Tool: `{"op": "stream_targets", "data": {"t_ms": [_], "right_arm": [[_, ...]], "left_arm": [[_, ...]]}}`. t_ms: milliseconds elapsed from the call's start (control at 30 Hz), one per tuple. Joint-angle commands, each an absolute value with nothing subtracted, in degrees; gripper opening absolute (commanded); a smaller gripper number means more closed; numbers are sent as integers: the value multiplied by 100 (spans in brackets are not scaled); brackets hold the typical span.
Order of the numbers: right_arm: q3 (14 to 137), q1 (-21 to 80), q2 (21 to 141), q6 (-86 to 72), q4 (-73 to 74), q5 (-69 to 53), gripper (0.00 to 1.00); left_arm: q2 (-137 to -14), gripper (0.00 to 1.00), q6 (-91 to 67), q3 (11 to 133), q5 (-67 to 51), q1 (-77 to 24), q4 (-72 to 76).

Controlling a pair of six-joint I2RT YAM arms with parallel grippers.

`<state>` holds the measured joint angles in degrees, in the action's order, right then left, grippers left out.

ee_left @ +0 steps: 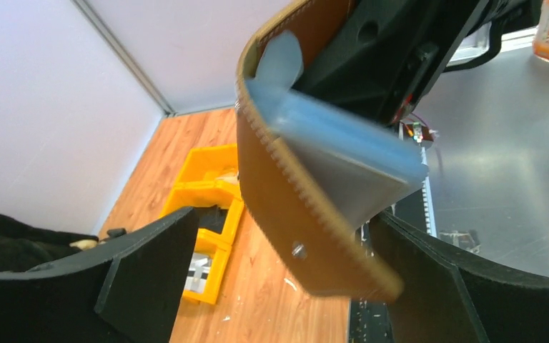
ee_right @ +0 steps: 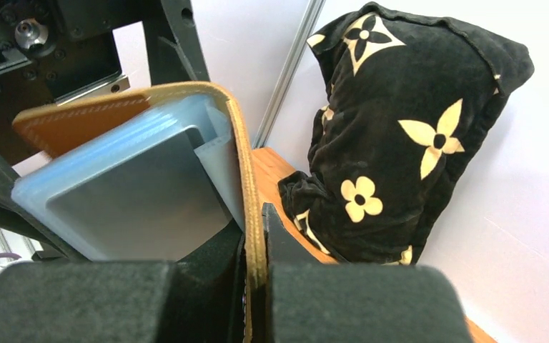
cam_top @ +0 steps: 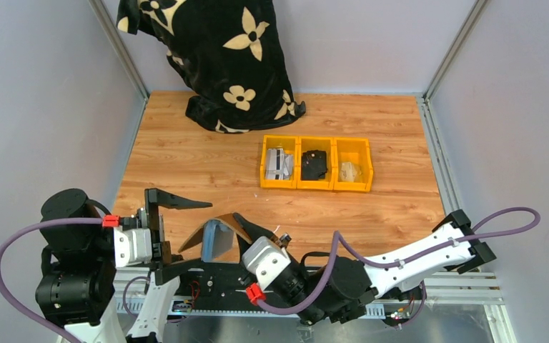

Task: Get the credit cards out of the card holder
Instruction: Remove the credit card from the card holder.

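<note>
Grey walls (cam_top: 43, 93): plain, on three sides; the room was close at the flanks and open overhead.

Table (cam_top: 186, 164): pale wood grain, smooth and flat.

Cloth (cam_top: 221, 57): black with cream flowers, heaped against the back wall.

Bins (cam_top: 317, 187): three, yellow plastic, joined in a row mid-table. I could not make out their small contents.

Right gripper (ee_right: 255, 286): my jaws were closed tight on one leather flap of the holder, carrying it off the table.

Left gripper (ee_left: 286, 236): my jaws stood wide apart and held nothing. The holder hung between the two fingers; whether either finger touched it I could not tell.

Holder (ee_left: 293, 207): brown leather with a stitched edge, spread open like a tent. It was in the air over the near edge of the table, well apart from the bins. I judged it light, with flaps limp enough to bend, so one flap wanted pinning while the other side was worked.

Sleeves (ee_right: 50, 189): clear bluish plastic, stacked and fanned from the spine. I judged them slick and floppy, a poor place to grip.

Cards (ee_right: 143, 207): one flat grey face inside the sleeves, taken for a card; count not visible. I judged them thin, stiff, light and slippery, best pinched across both faces at an exposed edge and drawn straight along the sleeve. No edge stood clearly proud.

Stud (ee_left: 299, 250): small silver snap on the outer flap.
</note>
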<state>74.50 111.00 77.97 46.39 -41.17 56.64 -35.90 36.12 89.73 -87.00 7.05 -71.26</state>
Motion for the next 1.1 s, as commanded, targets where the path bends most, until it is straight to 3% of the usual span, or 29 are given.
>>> {"op": "stream_targets", "data": {"t_ms": [0, 333, 733, 1067], "right_arm": [[7653, 11064, 7984, 4690, -4390, 5726, 0], [8338, 10940, 8709, 5101, -4737, 5930, 0], [8080, 10959, 8312, 4630, -4337, 5946, 0], [7910, 10964, 8130, 4452, -4179, 5925, 0]], "left_arm": [[-3305, 100, 3635, 8874, -8989, 764, -7143], [-3030, 100, 3984, 8705, -8805, 993, -7137], [-3046, 89, 4217, 8727, -8878, 993, -7121], [-3047, 90, 4258, 8816, -8982, 993, -7118]]}}
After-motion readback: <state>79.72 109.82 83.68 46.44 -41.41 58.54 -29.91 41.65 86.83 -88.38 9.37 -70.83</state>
